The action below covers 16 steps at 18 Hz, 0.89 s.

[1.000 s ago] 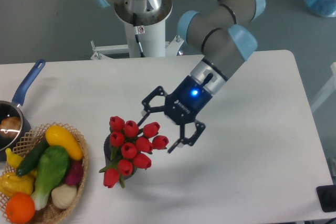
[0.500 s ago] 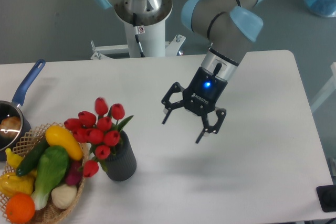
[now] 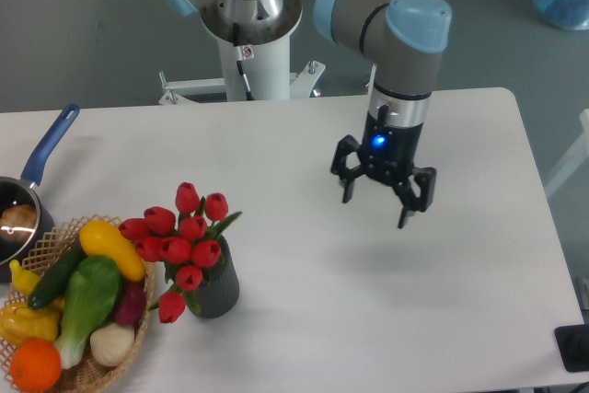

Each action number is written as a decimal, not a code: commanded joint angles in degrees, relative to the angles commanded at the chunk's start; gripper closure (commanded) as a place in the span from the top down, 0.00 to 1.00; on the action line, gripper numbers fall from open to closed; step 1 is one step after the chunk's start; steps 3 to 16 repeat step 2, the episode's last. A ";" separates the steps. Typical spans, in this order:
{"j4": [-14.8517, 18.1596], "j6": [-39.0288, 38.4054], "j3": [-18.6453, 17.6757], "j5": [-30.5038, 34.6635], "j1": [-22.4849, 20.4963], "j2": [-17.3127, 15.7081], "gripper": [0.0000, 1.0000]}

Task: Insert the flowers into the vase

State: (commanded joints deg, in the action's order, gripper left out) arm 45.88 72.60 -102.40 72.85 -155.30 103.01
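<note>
pincer: black two-finger pincer [image 3: 386,198] is hanging wide open, empty
flowers: red tulip bunch [image 3: 182,238] is sitting in ribbed grey vase [image 3: 213,284]
handling: probably light, floppy; I'd be grabbing the stems

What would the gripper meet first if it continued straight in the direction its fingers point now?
Most likely the bare white table. The open gripper points down, well right of the flowers and vase; nothing shows beneath it, though its height is unclear.
</note>
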 joint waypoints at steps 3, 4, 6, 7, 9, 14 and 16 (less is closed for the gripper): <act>0.00 0.09 0.35 7.70 -0.09 1.05 1.00; 0.00 0.09 0.35 7.70 -0.09 1.05 1.00; 0.00 0.09 0.35 7.70 -0.09 1.05 1.00; 0.00 0.09 0.35 7.70 -0.09 1.05 1.00; 0.00 0.09 0.35 7.70 -0.09 1.05 1.00; 0.00 0.09 0.35 7.70 -0.09 1.05 1.00; 0.00 0.09 0.35 7.70 -0.09 1.05 1.00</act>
